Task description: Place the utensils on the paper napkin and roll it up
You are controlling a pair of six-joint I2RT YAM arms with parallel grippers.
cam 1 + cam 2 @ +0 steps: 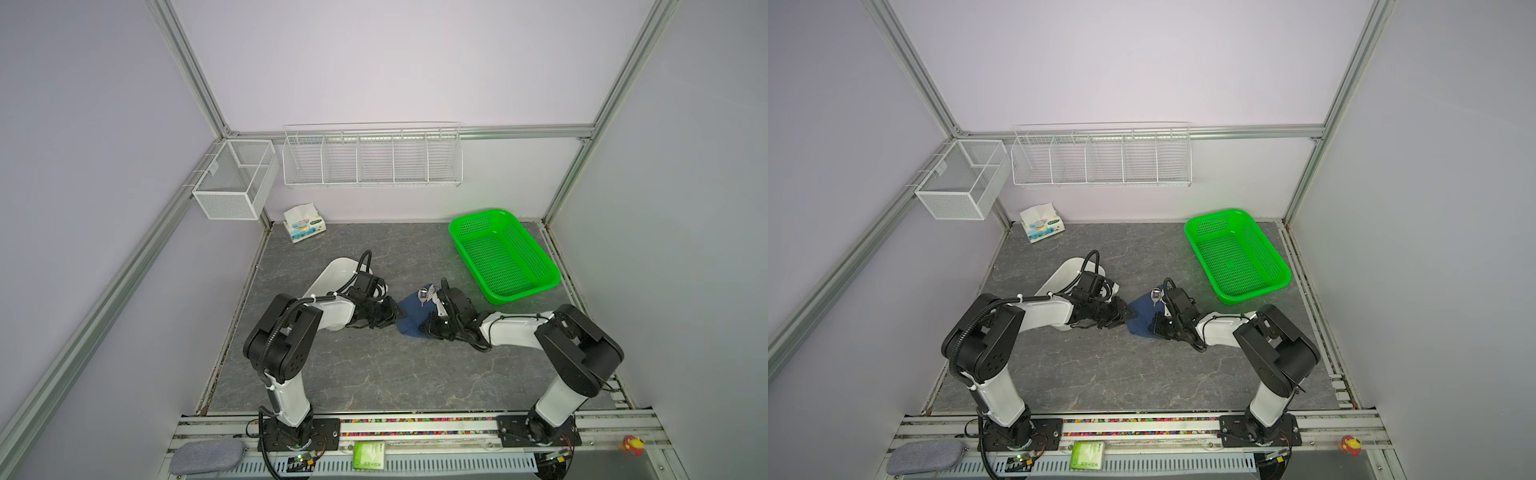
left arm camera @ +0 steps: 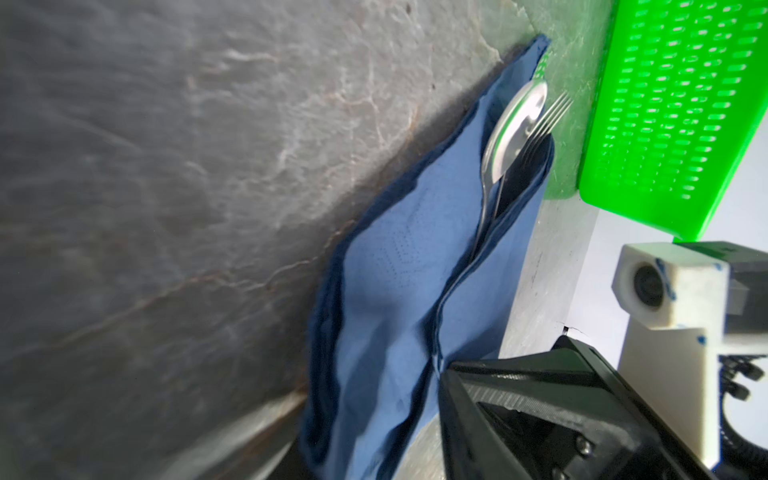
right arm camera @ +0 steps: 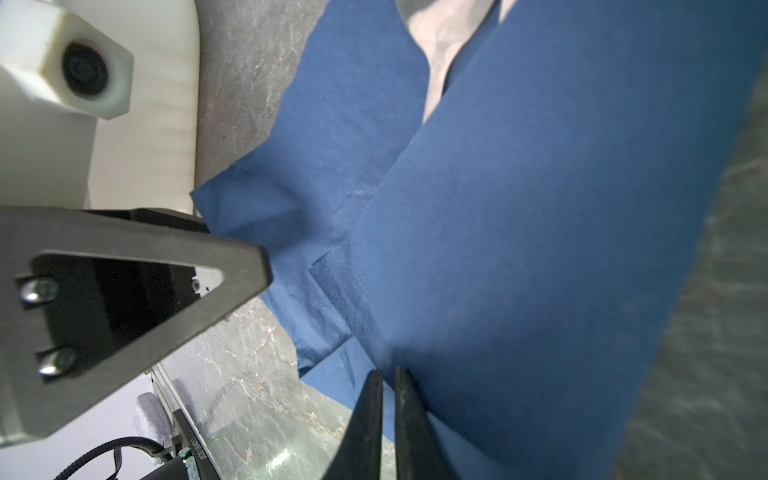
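Pinching the lifted flap of the paper napkin (image 3: pixel 519 249) with the nearly closed right gripper (image 3: pixel 386 395), likely to fold it over the utensils (image 2: pixel 515 133) nested in the crease; cannot tell left gripper (image 1: pixel 392 316) width at the opposite edge; open tabletop (image 1: pixel 374 374) nearer, green basket (image 1: pixel 519 291) crowding just beyond

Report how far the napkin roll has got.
Done: the spoon and fork lie in the napkin, with one flap folded over their handles. In hand: the right pincer is shut on the napkin's lifted flap, and the left pincer sits at the opposite edge. Left: the rolling itself, since the napkin is only loosely folded.
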